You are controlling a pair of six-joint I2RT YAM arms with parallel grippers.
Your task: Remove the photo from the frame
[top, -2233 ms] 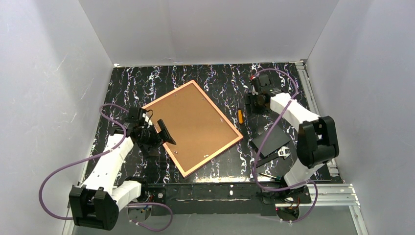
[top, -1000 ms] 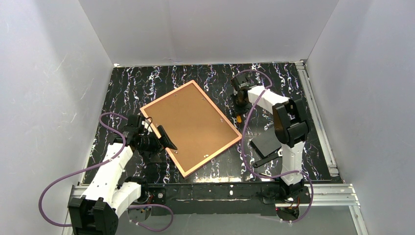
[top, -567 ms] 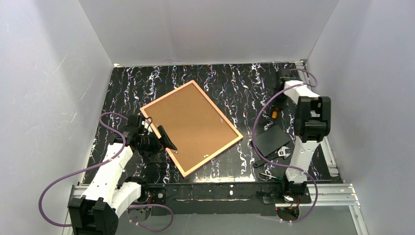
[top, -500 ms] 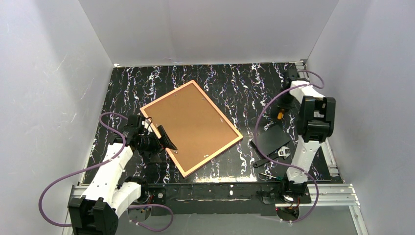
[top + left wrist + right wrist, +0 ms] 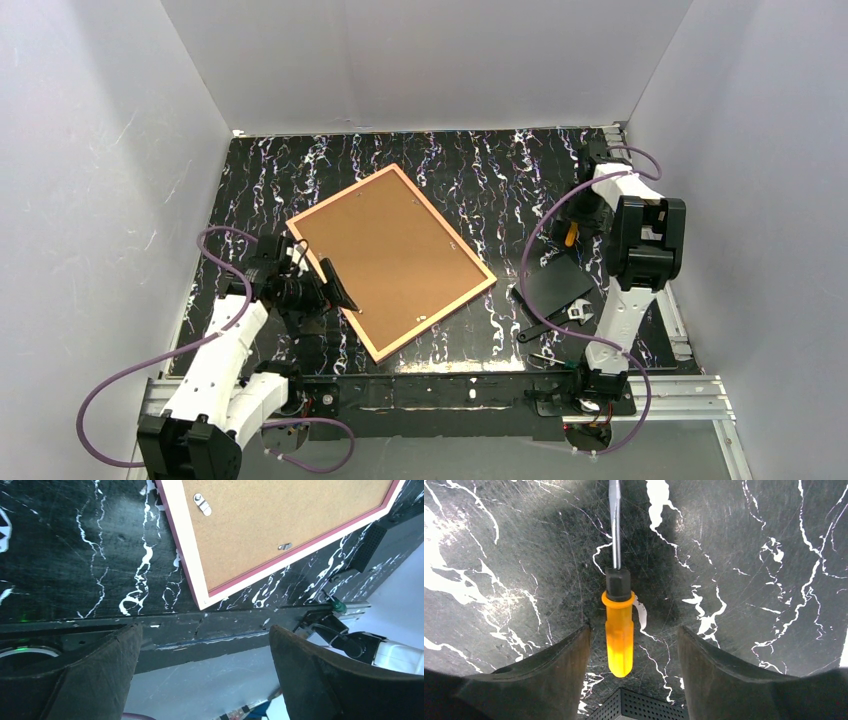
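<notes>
Top external: frame (image 5: 392, 260) face-down, long axis diagonal, far-left to near-right; left fingers (image 5: 90, 670) and right fingers (image 5: 549, 675) apart, empty.

Bright, even light; sharp focus

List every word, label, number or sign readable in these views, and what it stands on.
No text can be read in any view.
The frame: bare brown back with plain metal clips.
The screwdriver: plain orange handle, no marking.
The table: white veining only.
</notes>
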